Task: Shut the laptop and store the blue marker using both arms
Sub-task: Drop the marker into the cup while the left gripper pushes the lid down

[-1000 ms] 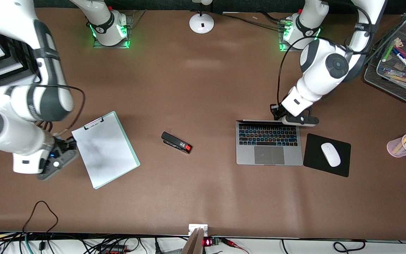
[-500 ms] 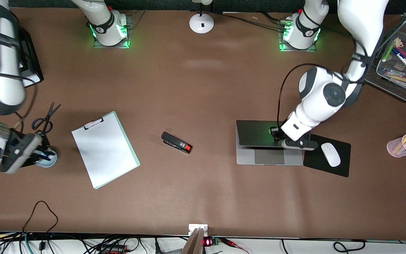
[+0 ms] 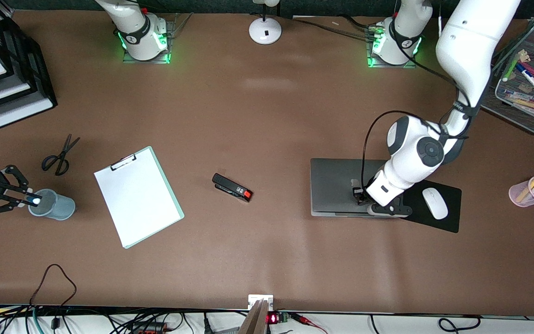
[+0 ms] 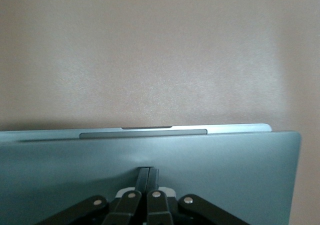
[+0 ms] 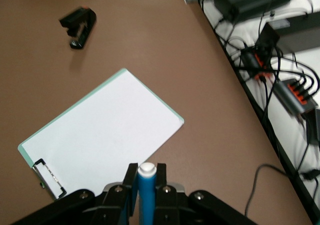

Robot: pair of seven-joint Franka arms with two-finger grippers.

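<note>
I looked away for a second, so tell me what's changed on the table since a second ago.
The left gripper pushed the laptop lid down: open a second ago, it is now nearly shut, fingers closed on the lid. The right gripper, shut on the blue marker, swung out toward the table's end and now holds it over the grey cup. Clipboard, stapler and mouse stayed put.

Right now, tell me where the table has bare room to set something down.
Widest bare patch: between the stapler and the robot bases. Another strip runs nearer the camera than the clipboard and the laptop. Crowded: the left arm's end, where the mouse pad adjoins the laptop under the left gripper.
</note>
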